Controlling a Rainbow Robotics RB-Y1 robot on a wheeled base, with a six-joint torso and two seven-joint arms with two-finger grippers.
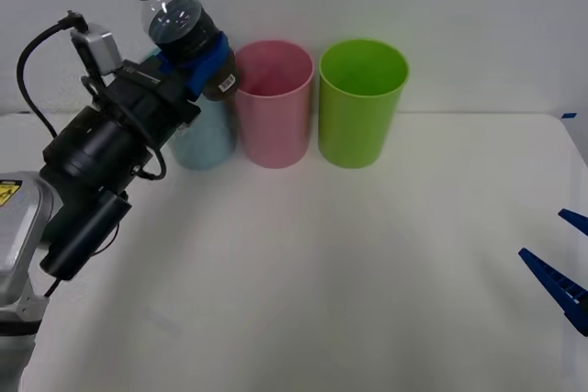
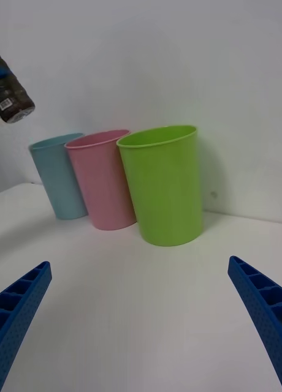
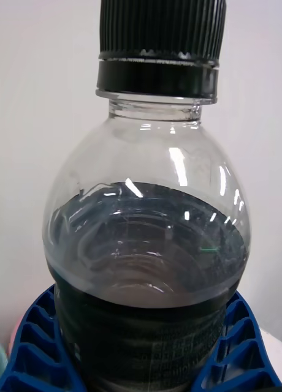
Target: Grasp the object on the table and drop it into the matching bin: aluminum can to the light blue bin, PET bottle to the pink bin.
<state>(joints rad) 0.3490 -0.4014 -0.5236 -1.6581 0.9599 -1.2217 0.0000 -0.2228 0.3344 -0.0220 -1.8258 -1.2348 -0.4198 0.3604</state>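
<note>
From the front, the left claw [image 1: 196, 63] pinches the PET bottle [image 1: 175, 17] by its dark label band, holding it tilted in the air above the light blue bin [image 1: 204, 140], most of which is hidden behind the arm. The pink bin [image 1: 274, 103] and a green bin [image 1: 361, 101] stand beside it in a row on the white counter [image 1: 322, 263]. The right claw [image 1: 568, 262] sits spread at the counter's right edge, partly cut off. In the right wrist view, its blue fingers [image 2: 18, 306] are wide apart, facing the three bins; the bottle's lower end [image 2: 11, 98] pokes in at the frame edge. In the left wrist view, the bottle [image 3: 147, 233] stands close up between blue ribbed fingers [image 3: 37, 343], its base cut off.
</note>
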